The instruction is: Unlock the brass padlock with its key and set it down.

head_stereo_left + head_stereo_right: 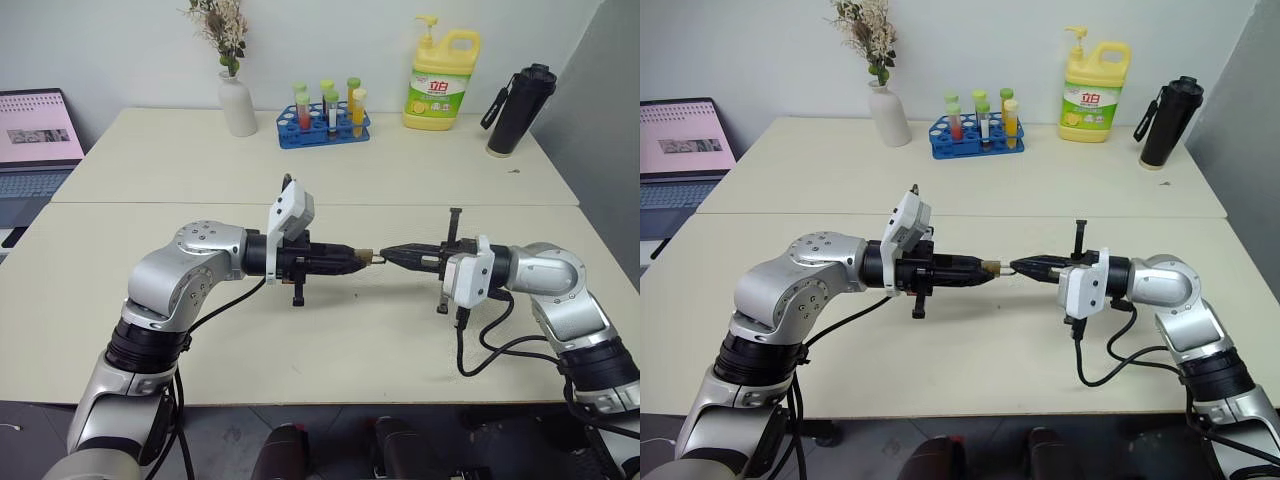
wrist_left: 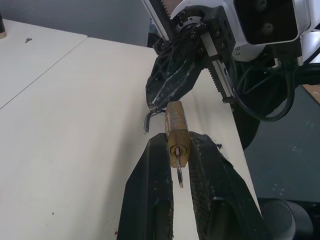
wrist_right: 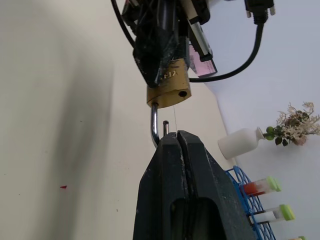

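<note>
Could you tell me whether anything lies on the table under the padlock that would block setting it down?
Nothing visible does. The brass padlock hangs between the left gripper and right gripper, above a bare stretch of table; the test-tube rack stands far behind.

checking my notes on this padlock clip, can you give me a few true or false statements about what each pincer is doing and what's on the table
1. The left pincer grips the brass padlock by its body. True.
2. The padlock rests on the table. False: it is held in the air by the left pincer.
3. The right pincer is shut beside the padlock's shackle. True.
4. The shackle is fully locked into the body. False: one leg has come free of the body, with a gap showing.
5. The test tube rack is red. False: it is blue.
6. A yellow detergent bottle stands at the table's far edge. True.
</note>
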You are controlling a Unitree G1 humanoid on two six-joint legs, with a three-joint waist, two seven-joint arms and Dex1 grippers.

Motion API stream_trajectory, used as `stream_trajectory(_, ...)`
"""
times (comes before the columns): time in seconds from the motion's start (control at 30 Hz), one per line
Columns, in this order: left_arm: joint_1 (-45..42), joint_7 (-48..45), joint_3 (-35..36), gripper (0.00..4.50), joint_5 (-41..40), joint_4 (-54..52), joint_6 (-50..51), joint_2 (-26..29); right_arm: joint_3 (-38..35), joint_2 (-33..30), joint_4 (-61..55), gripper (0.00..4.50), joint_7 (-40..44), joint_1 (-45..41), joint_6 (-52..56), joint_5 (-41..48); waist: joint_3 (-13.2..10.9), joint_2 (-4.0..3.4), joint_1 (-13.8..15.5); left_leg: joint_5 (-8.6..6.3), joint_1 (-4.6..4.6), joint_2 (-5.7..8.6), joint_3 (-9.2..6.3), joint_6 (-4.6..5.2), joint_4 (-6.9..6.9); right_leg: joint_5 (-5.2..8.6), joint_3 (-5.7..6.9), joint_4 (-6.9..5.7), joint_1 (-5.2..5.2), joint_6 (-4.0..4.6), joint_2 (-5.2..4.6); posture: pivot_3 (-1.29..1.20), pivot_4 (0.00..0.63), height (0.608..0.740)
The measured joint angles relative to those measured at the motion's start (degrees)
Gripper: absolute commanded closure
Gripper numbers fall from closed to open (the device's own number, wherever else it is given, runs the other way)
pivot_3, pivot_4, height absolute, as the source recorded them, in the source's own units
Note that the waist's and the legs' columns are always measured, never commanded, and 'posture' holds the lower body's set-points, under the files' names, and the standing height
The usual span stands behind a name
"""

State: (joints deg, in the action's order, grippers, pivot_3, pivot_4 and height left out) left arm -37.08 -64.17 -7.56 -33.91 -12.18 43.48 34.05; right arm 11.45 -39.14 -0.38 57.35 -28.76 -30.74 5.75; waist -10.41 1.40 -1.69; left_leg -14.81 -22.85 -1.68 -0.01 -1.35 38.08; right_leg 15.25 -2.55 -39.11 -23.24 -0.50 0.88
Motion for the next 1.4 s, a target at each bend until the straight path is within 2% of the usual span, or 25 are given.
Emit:
stream_trajectory(0.63,0.4,-1.8,0.3,4.36,-2.3,-0.8,1.4,1.7,1.7,0.1,3.6,4.5,5.1,-1.0,-3.7,2.0,0.0,0.0,0.0,0.0,0.0,-0.01,-0.01,0.0,0.0,-0.01,0.0,-0.01,0.0,0.01,-0.01,0.0,0.15,0.74)
stream_trajectory(1.4,0.4,-2.2,0.5,4.36,-2.7,-0.8,0.8,2.2,1.7,0.2,2.8,4.5,6.5,0.3,-2.9,2.2,0.0,0.0,0.0,0.0,0.0,0.0,-0.02,0.0,0.0,-0.01,0.01,-0.01,0.0,0.02,-0.01,0.0,0.15,0.74)
